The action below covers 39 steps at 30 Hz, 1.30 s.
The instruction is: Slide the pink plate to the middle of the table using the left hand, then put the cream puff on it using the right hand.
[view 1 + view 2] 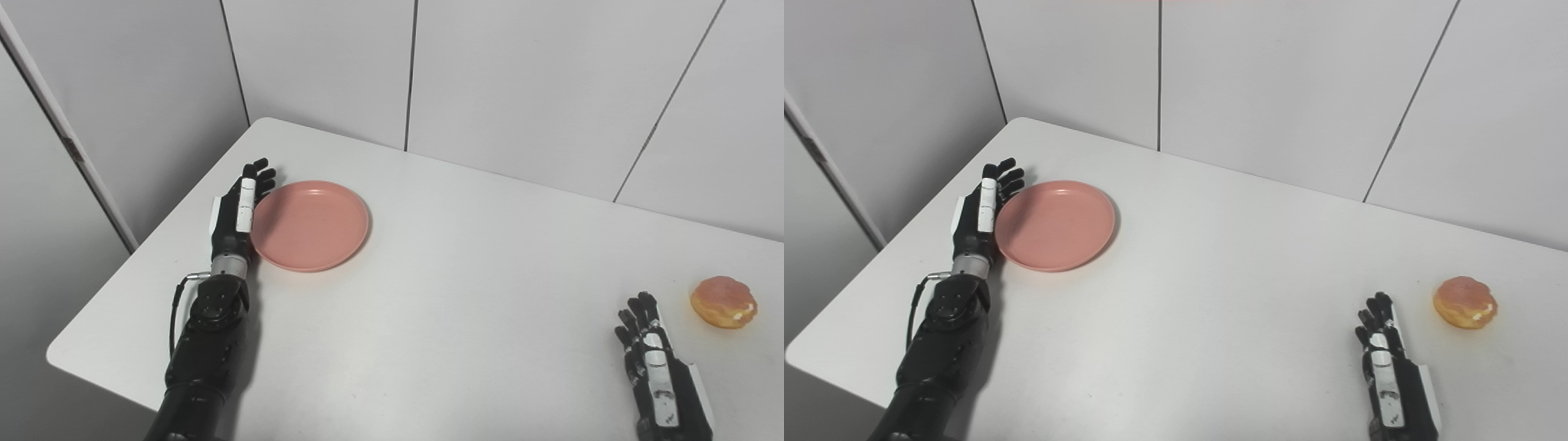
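Observation:
The pink plate (310, 224) lies on the left part of the white table (465, 275), with nothing on it. My left hand (240, 205) stands edge-on against the plate's left rim, fingers straight and apart, holding nothing. The cream puff (723, 302), golden with a cream seam, sits near the table's right side. My right hand (654, 361) rests open on the table just left of and nearer than the puff, a small gap between them.
Grey wall panels (502, 79) close off the table's far side. The table's left edge and rounded front-left corner (58, 355) lie close to my left forearm. A wide bare stretch of tabletop separates the plate from the puff.

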Each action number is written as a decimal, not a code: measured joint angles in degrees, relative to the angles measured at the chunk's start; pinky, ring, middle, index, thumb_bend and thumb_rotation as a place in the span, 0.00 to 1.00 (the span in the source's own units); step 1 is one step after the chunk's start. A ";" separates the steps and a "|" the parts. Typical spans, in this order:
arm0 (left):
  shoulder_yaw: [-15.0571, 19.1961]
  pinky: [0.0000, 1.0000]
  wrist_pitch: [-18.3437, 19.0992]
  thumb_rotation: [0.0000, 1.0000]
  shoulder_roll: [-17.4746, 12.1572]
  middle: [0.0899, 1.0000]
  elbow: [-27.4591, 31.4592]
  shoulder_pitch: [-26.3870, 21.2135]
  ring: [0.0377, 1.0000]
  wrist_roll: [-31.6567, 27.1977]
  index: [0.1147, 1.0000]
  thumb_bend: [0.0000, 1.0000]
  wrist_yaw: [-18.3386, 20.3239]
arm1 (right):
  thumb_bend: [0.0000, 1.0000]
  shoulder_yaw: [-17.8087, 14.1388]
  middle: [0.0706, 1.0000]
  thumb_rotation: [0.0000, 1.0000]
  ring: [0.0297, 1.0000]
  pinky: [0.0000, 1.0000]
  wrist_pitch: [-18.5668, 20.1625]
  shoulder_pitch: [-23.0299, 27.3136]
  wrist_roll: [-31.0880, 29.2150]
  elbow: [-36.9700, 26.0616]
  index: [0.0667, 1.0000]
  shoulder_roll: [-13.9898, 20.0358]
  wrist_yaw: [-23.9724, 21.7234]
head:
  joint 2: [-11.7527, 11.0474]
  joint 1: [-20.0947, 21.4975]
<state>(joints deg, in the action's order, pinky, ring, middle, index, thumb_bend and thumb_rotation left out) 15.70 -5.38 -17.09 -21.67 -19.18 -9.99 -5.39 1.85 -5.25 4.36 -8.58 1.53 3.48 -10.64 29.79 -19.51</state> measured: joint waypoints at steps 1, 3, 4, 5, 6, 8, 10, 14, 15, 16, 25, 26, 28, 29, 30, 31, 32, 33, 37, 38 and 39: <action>-0.09 0.83 0.74 1.00 0.19 0.79 0.71 0.00 0.82 -0.24 0.76 0.86 0.19 | 0.58 -0.01 0.99 0.88 0.99 1.00 0.00 0.00 0.00 0.00 1.00 0.00 0.00 | 0.09 0.00; -0.40 0.83 1.98 1.00 0.59 0.79 1.53 0.01 0.82 -0.65 0.75 0.85 0.42 | 0.59 -0.01 0.99 0.87 0.99 1.00 0.00 0.00 0.00 0.00 1.00 -0.03 0.00 | 0.09 0.17; -0.54 0.83 2.39 1.00 0.78 0.79 2.13 0.04 0.82 -0.88 0.75 0.85 0.49 | 0.59 -0.01 0.99 0.87 0.99 1.00 0.00 0.00 0.00 -0.02 1.00 -0.05 0.01 | 0.09 0.18; -0.88 0.82 2.51 1.00 0.95 0.79 2.58 0.09 0.82 -0.96 0.76 0.85 0.72 | 0.58 -0.02 0.98 0.87 0.98 1.00 0.00 0.00 0.03 -0.03 1.00 -0.06 0.02 | 0.09 0.18; -1.19 0.82 2.61 1.00 1.14 0.79 2.90 0.17 0.82 -0.99 0.76 0.85 1.10 | 0.57 -0.02 0.98 0.88 0.98 1.00 0.00 0.00 0.09 -0.04 1.00 -0.07 0.04 | 0.09 0.35; -1.84 0.82 2.88 1.00 1.61 0.79 3.38 0.34 0.82 -1.01 0.76 0.86 1.92 | 0.56 -0.02 0.97 0.88 0.97 1.00 0.00 0.00 0.20 -0.03 1.00 -0.11 0.15 | 0.26 0.44; -2.17 0.82 3.45 1.00 1.96 0.79 4.18 0.45 0.82 -1.01 0.76 0.86 2.29 | 0.57 -0.02 0.98 0.89 0.98 1.00 0.00 0.01 0.26 -0.03 1.00 -0.11 0.16 | 0.35 0.61; -3.14 0.81 3.99 1.00 2.32 0.79 4.89 0.48 0.81 -0.97 0.75 0.87 3.21 | 0.57 0.01 0.98 0.89 0.98 1.00 0.00 0.01 0.27 -0.03 1.00 -0.11 0.14 | 0.61 0.97; -3.51 0.81 3.99 1.00 2.36 0.79 4.89 0.48 0.81 -0.93 0.75 0.87 3.45 | 0.58 0.02 0.99 0.89 0.99 1.00 0.00 0.01 0.25 -0.03 1.00 -0.11 0.11 | 0.62 0.97; -3.86 0.81 3.99 1.00 2.36 0.78 4.88 0.49 0.81 -0.87 0.75 0.87 3.65 | 0.59 0.02 0.99 0.89 0.99 1.00 0.00 0.01 0.23 -0.03 1.00 -0.11 0.08 | 0.62 0.97; -6.34 0.83 4.04 1.00 2.82 0.79 5.82 0.88 0.82 0.23 0.76 0.86 4.68 | 0.59 -0.02 0.98 0.88 0.98 1.00 -0.01 0.06 0.24 0.05 1.00 -0.23 0.15 | 1.05 2.29; -6.56 0.84 4.12 1.00 3.20 0.79 6.40 1.06 0.82 0.22 0.76 0.86 4.78 | 0.59 -0.02 0.98 0.88 0.98 1.00 -0.01 0.06 0.25 0.05 1.00 -0.25 0.19 | 1.23 2.63; -7.16 0.84 4.19 1.00 3.74 0.79 6.69 1.29 0.82 0.22 0.77 0.86 5.33 | 0.59 -0.02 0.97 0.87 0.97 1.00 -0.02 0.10 0.36 0.07 0.99 -0.39 0.32 | 1.58 3.43; -7.47 0.84 4.23 1.00 4.04 0.80 6.83 1.38 0.83 0.25 0.77 0.86 5.56 | 0.59 -0.03 0.97 0.86 0.97 1.00 -0.04 0.13 0.39 0.11 0.99 -0.53 0.43 | 1.84 4.38; -7.81 0.84 4.45 1.00 4.15 0.80 7.12 1.45 0.83 0.27 0.77 0.86 5.70 | 0.59 -0.07 0.97 0.86 0.97 1.00 -0.06 0.20 0.42 0.17 0.99 -0.65 0.52 | 1.85 4.39; -8.20 0.85 4.54 1.00 4.16 0.80 7.42 1.51 0.83 0.29 0.77 0.86 5.93 | 0.59 -0.09 0.96 0.85 0.96 1.00 -0.07 0.29 0.50 0.25 0.98 -0.74 0.63 | 2.11 5.35; -8.48 0.85 4.59 1.00 4.18 0.80 7.80 1.61 0.84 0.29 0.78 0.86 6.37 | 0.59 -0.11 0.96 0.84 0.96 1.00 -0.08 0.37 0.64 0.33 0.98 -0.91 0.91 | 2.11 5.36; -8.80 0.85 4.60 1.00 4.19 0.80 8.19 1.74 0.83 0.31 0.77 0.86 6.82 | 0.58 -0.14 0.96 0.85 0.96 1.00 -0.08 0.42 0.80 0.36 0.99 -1.03 1.16 | 2.11 5.36; -10.43 0.87 4.59 1.00 4.24 0.81 8.89 2.14 0.85 0.49 0.78 0.86 7.86 | 0.59 -0.08 0.95 0.83 0.94 1.00 -0.25 0.43 2.57 0.34 0.97 -1.40 2.26 | 2.72 8.69; -10.91 0.86 4.59 1.00 4.24 0.81 9.02 2.20 0.84 0.50 0.78 0.86 8.20 | 0.59 -0.08 0.94 0.83 0.94 1.00 -0.27 0.43 2.86 0.33 0.97 -1.52 2.42 | 2.72 9.75; -11.43 0.86 4.60 1.00 4.28 0.81 9.18 2.31 0.84 0.52 0.78 0.86 8.53 | 0.59 -0.07 0.94 0.82 0.94 1.00 -0.27 0.43 3.00 0.31 0.97 -1.67 2.54 | 2.81 9.93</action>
<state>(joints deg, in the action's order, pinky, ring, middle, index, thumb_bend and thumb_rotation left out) 4.27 -0.79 -12.80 -12.50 -16.87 -9.47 3.14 1.79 -5.52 4.79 -5.58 1.84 1.81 -8.10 32.61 -9.58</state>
